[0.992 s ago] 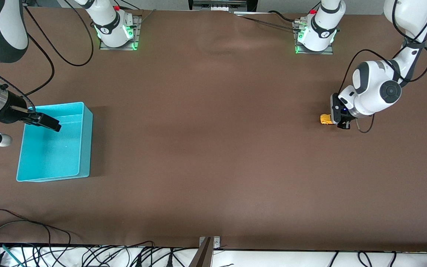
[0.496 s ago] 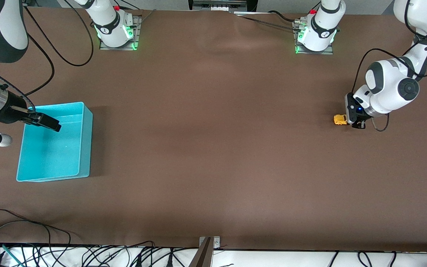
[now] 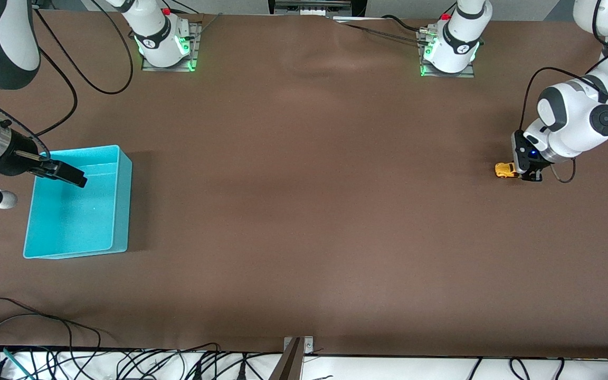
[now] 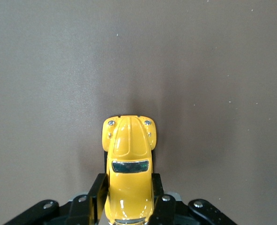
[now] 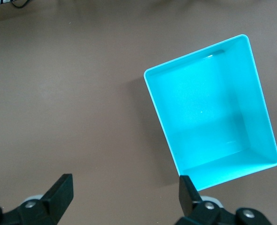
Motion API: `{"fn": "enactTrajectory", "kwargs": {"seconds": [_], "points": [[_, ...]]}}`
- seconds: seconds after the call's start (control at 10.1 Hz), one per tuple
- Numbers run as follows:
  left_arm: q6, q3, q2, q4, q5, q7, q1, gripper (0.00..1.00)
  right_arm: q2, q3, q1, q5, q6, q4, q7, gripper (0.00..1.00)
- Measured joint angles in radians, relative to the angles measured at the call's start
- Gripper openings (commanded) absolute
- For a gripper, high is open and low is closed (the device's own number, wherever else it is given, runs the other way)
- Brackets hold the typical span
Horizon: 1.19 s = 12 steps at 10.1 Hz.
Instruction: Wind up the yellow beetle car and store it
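Note:
The yellow beetle car [image 3: 505, 170] stands on its wheels on the brown table at the left arm's end. My left gripper [image 3: 524, 173] is shut on its rear half. In the left wrist view the car [image 4: 128, 180] sits between the two black fingers [image 4: 96, 197], nose pointing away from the wrist. The turquoise bin [image 3: 77, 203] stands empty at the right arm's end; it also shows in the right wrist view [image 5: 213, 112]. My right gripper [image 3: 66, 175] is open and empty, held over the bin's edge.
The two arm bases [image 3: 164, 39] stand at the table's back edge. Black cables [image 3: 72, 364] lie along the edge nearest the front camera. The brown table [image 3: 304, 211] stretches bare between car and bin.
My left gripper has dragged the car along the table toward the left arm's end, away from the bin. The right arm has not moved.

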Motion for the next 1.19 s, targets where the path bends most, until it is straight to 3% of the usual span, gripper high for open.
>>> {"fn": "enactTrajectory", "kwargs": {"seconds": [0.1,0.3,0.5,0.6,0.69,1.19], "points": [[0.0,0.0,0.0,0.0,0.0,0.0,0.0,0.01,0.0,0.0,0.0,0.0,0.0,0.0,0.0,1.0],[0.0,0.0,0.0,0.0,0.0,0.0,0.0,0.29,0.0,0.0,0.0,0.0,0.0,0.0,0.0,1.0],[0.0,0.0,0.0,0.0,0.0,0.0,-0.001,0.44,0.0,0.0,0.0,0.0,0.0,0.0,0.0,1.0],[0.0,0.0,0.0,0.0,0.0,0.0,-0.001,0.77,0.0,0.0,0.0,0.0,0.0,0.0,0.0,1.0],[0.0,0.0,0.001,0.001,0.0,0.0,-0.002,1.0,0.0,0.0,0.0,0.0,0.0,0.0,0.0,1.0],[0.011,-0.008,0.06,0.0,-0.001,-0.038,-0.01,1.0,0.0,0.0,0.0,0.0,0.0,0.0,0.0,1.0]]}}
